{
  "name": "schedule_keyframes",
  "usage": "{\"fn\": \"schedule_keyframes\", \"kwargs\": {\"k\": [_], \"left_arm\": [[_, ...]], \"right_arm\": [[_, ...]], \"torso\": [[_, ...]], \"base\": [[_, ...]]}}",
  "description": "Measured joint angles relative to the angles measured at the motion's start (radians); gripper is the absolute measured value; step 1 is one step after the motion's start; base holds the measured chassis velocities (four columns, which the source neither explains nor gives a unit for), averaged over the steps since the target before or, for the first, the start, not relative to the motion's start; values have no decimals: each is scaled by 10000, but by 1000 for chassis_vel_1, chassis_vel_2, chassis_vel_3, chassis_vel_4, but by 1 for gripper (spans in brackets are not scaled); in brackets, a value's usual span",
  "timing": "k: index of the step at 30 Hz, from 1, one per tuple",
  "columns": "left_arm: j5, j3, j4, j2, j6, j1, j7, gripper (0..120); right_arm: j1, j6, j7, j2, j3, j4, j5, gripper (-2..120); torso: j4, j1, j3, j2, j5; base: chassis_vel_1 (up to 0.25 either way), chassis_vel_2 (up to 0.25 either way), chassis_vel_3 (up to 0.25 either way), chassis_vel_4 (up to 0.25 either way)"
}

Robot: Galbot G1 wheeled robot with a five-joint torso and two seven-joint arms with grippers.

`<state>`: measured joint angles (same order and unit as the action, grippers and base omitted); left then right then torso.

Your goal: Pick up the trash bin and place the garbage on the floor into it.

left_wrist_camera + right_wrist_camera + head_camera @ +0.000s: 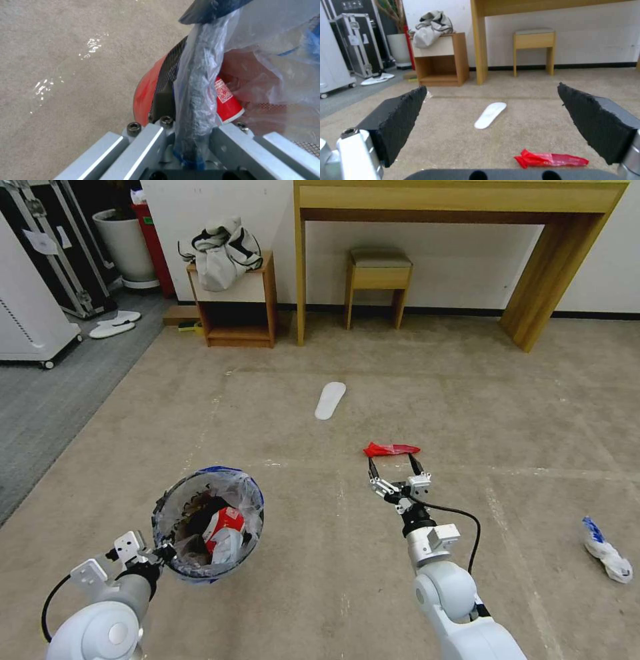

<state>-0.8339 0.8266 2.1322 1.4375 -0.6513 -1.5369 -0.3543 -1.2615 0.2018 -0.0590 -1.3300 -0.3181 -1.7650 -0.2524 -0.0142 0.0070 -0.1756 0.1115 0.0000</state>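
Observation:
The trash bin [208, 523] hangs tilted above the carpet at lower left, its clear blue-edged liner holding red, white and dark litter. My left gripper [163, 553] is shut on the bin's near rim; in the left wrist view the bag-wrapped black rim [195, 100] runs between the jaws, with the red base [144, 96] beside it. A red wrapper [391, 449] lies on the floor [467, 400] just beyond my right gripper [395, 463], which is open and well above the carpet. The right wrist view shows that wrapper [550, 159] low between the black fingers [400, 120].
A white insole [330, 400] lies farther ahead on the carpet. A white and blue crumpled bag [607, 553] sits at right. Against the wall stand a wooden desk [460, 200], a stool [378, 280] and a small cabinet [233, 307] with a bag on top.

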Motion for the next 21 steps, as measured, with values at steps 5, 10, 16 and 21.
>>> {"fn": "schedule_keyframes", "kwargs": {"k": [5, 10, 16, 21], "left_arm": [[-12, 0, -20, -15, 10, 29, 0, 0], [-8, -18, -23, -11, 18, 53, 0, 0], [-1, -43, -22, -1, 38, 58, 7, 0], [0, -64, 13, 23, 38, 69, 17, 0]], "right_arm": [[-96, 9, -18, 22, -95, -33, 4, 100], [-102, 12, -26, 66, -155, -77, 38, 100], [-111, 2, -62, 209, -248, -256, 13, 100], [-113, -5, -69, 238, -258, -300, 15, 100]], "torso": [[0, 0, 0, 0, 1], [0, 0, 0, 0, 1], [0, 0, 0, 0, 0], [-1, 0, 0, 0, 0]], "base": [[0, 0, 0, 0], [0, 0, 0, 0], [-62, -61, -71, -66], [-86, -86, -98, -91]]}}
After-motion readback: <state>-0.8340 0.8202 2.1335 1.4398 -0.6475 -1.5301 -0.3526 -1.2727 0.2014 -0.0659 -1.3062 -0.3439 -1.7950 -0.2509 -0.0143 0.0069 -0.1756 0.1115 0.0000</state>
